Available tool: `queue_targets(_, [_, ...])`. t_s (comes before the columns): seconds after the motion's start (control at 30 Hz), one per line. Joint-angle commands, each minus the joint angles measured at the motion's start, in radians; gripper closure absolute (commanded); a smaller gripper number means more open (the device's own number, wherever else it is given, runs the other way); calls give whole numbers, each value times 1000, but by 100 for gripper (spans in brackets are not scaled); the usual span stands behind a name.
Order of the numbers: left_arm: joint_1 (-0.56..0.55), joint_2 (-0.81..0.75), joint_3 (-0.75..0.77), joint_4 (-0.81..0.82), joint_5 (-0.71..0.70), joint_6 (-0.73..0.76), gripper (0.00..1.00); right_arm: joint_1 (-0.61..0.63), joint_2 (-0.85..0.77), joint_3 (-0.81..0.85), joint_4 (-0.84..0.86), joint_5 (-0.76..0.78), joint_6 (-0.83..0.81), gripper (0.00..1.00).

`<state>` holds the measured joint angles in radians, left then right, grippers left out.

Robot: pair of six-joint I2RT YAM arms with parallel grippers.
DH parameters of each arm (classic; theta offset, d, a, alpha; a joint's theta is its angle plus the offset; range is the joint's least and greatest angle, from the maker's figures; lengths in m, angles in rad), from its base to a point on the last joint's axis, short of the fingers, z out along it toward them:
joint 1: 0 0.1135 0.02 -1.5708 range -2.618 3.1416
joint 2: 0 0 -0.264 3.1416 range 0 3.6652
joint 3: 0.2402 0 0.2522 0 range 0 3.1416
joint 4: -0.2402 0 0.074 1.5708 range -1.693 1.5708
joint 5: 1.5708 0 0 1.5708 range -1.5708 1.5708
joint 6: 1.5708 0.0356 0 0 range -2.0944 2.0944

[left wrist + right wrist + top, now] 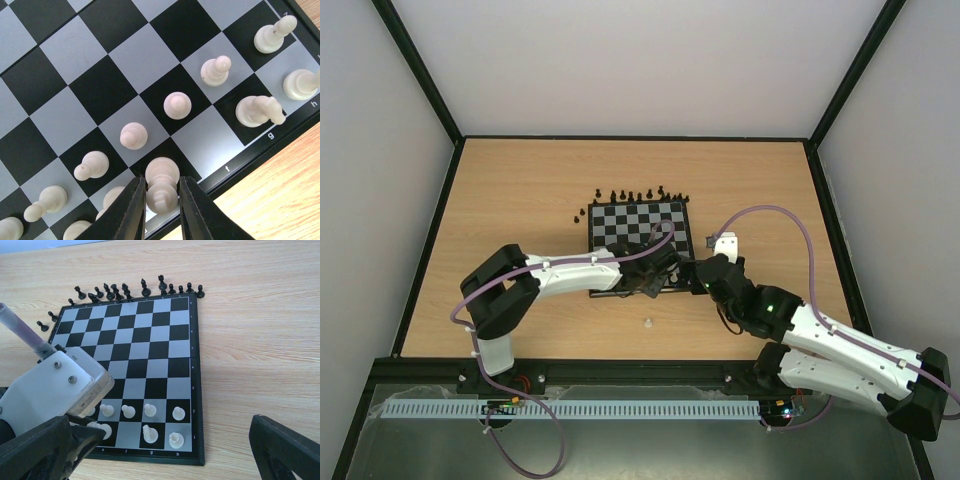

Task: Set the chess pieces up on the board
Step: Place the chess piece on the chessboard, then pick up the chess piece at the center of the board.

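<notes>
Desk [520, 180] has the board [640, 222] sitting mid-desk. Right tool [177, 432] hovers wide open beside it toward the desk's right edge, holding nothing. Left tool [162, 181] is narrow around a white piece [161, 197] on the back row, presumably seating it; honestly can't tell if it's gripping. Black pieces [640, 195] wait off-board toward the far edge.

The left arm [550, 275], at 8 o'clock, and the right arm [830, 345], at 4 o'clock, have white shells over black joints. Each trails a mauve cable [790, 225]. A green light [770, 297] glows on the right arm. The left tool [162, 181] has black, wedge-shaped fingers [131, 212], and its pale housing [45, 390] carries two small screws [73, 380].
</notes>
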<state>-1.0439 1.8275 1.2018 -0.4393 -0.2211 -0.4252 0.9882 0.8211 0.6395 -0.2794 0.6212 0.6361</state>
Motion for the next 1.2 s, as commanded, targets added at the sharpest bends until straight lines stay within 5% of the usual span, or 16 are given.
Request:
queue_targets(0.0, [-11, 22, 35, -2, -3, 3, 76, 17, 10, -3, 62, -51, -6, 1])
queue_targets(0.6, [-53, -179, 39, 8, -15, -3, 65, 17, 17, -5, 64, -48, -5, 2])
queue_targets(1.03, [-43, -646, -261, 137, -159, -7, 37, 17, 152, 17, 90, -100, -30, 1])
queue_targets(1.17, [-35, -753, -356, 162, -199, -39, 19, 17, 241, 55, 65, -217, -50, 1])
